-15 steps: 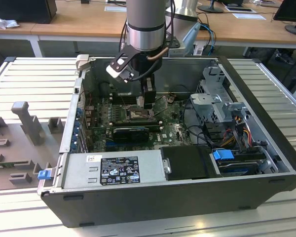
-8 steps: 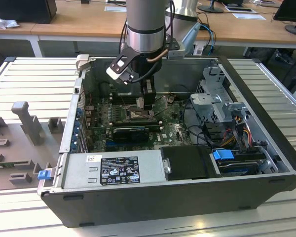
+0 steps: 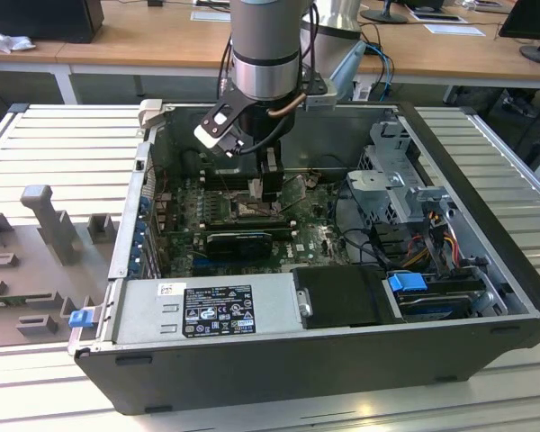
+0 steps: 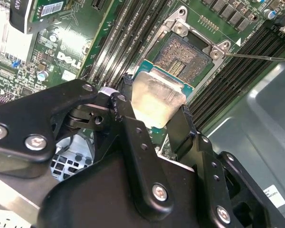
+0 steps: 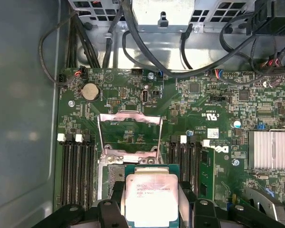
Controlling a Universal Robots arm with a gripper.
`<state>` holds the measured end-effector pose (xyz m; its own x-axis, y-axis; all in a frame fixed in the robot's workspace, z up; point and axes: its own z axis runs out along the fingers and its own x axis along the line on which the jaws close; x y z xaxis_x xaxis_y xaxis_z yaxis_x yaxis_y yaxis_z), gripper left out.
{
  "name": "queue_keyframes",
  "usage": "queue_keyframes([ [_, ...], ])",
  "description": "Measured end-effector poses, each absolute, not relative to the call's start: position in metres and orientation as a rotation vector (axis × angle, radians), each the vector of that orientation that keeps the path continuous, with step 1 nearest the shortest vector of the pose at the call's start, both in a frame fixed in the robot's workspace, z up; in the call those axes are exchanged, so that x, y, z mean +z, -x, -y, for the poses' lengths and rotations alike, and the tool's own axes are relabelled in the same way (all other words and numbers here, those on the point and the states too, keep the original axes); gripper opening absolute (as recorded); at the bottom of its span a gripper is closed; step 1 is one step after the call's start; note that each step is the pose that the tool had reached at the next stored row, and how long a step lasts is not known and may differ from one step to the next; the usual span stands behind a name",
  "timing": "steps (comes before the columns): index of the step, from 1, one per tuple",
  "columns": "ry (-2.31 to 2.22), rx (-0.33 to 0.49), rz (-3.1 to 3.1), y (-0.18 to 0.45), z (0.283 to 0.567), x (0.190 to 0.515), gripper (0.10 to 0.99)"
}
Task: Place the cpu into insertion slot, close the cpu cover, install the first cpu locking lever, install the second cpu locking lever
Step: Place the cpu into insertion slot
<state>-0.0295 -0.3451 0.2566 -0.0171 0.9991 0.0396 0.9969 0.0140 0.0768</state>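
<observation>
Pinching the cpu [image 4: 156, 97] between its fingers, end effector [image 3: 265, 189] hangs upper centre of exterior view | cpu near bare insertion slot [image 4: 187, 57] | cpu cover [image 5: 130, 135] stands open

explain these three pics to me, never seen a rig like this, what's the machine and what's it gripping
The exterior view shows a robot arm reaching down into an open desktop computer case lying on a ribbed metal table. The two wrist views come from cameras riding on the arm, looking past its black gripper at the green circuit board. The gripper is shut on the cpu, a flat silvery chip. Its socket, the insertion slot, lies uncovered with its contacts showing, so the chip is not seated. The cpu cover, a metal frame, stands swung open.
</observation>
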Motion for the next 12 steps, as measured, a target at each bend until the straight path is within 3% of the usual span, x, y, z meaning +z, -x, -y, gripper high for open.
queue_keyframes([
  [12, -2.194, 0.121, -2.209, 0.029, 0.345, 0.244, 0.533],
])
